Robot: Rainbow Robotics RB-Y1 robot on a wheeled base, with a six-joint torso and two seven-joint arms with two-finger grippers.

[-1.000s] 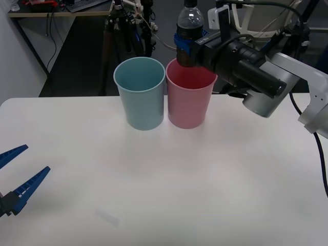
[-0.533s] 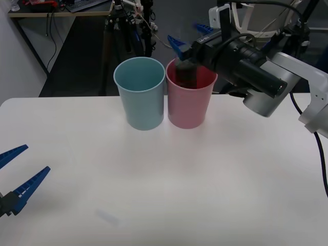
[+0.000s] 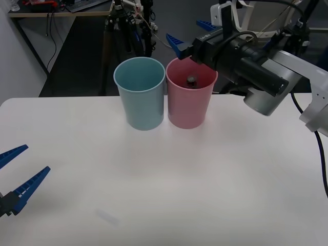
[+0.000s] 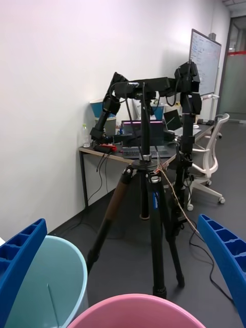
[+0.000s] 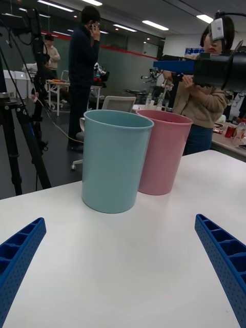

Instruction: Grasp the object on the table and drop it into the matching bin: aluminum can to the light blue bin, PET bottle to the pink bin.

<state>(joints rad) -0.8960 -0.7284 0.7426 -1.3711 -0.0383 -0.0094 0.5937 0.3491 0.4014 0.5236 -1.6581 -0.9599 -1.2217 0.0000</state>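
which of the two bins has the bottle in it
The pink bin, on the robot's right of the light blue bin. The PET bottle's dark cap shows inside it.

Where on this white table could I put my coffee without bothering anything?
The white tabletop is bare between the tall light blue plastic bin, touching the pink plastic bin, and the open left gripper. It is crowded at the pink bin, where the open right gripper hovers.

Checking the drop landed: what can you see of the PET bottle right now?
Little of the PET bottle shows: its dark cap and a bit of dark top, upright or nearly so, inside the pink bin. The bin's wall hides its body. Nothing grips it: the right hand hangs open above the bin's rim, fingers spread. The light blue bin stands against the pink one.
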